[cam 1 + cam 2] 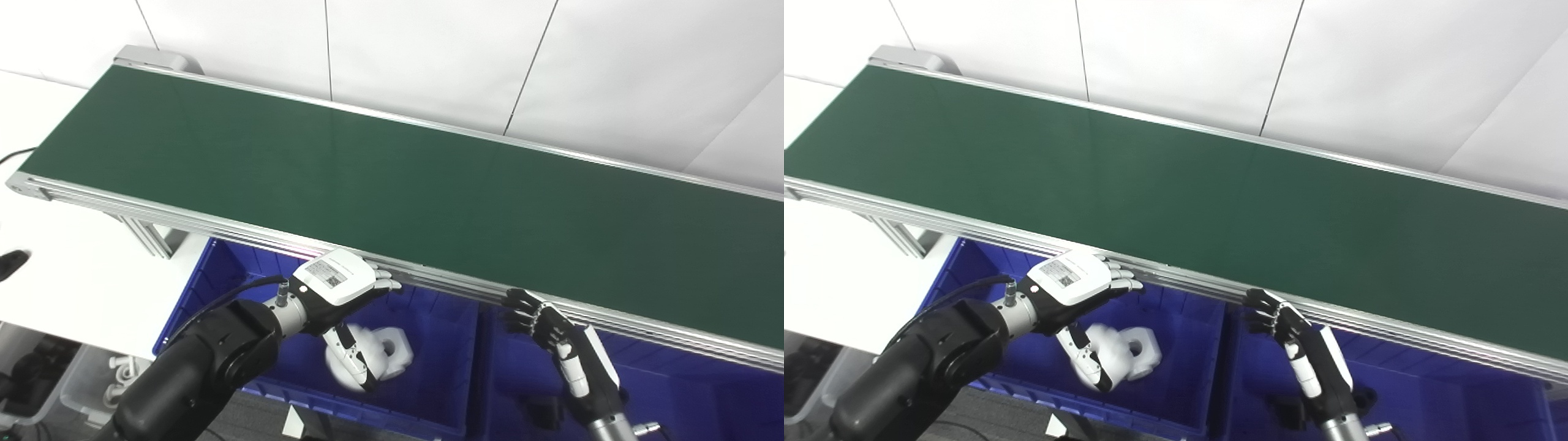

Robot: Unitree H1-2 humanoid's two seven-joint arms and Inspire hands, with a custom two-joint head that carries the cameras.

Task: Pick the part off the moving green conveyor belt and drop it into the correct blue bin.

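Observation:
The green conveyor belt (392,177) runs across the view and carries no part. My left hand (340,288) is open over the left blue bin (429,404), fingers spread by the belt's near rail. A white part (383,355) lies in that bin below the hand, slightly blurred. My right hand (560,343) is open and empty over the right blue bin (674,398), fingers near the rail. Dark parts (542,413) lie in the right bin.
The belt's aluminium rail (465,291) runs just above both hands. A white table (67,275) lies at the left under the belt's end. A clear box with white parts (116,373) sits at the lower left.

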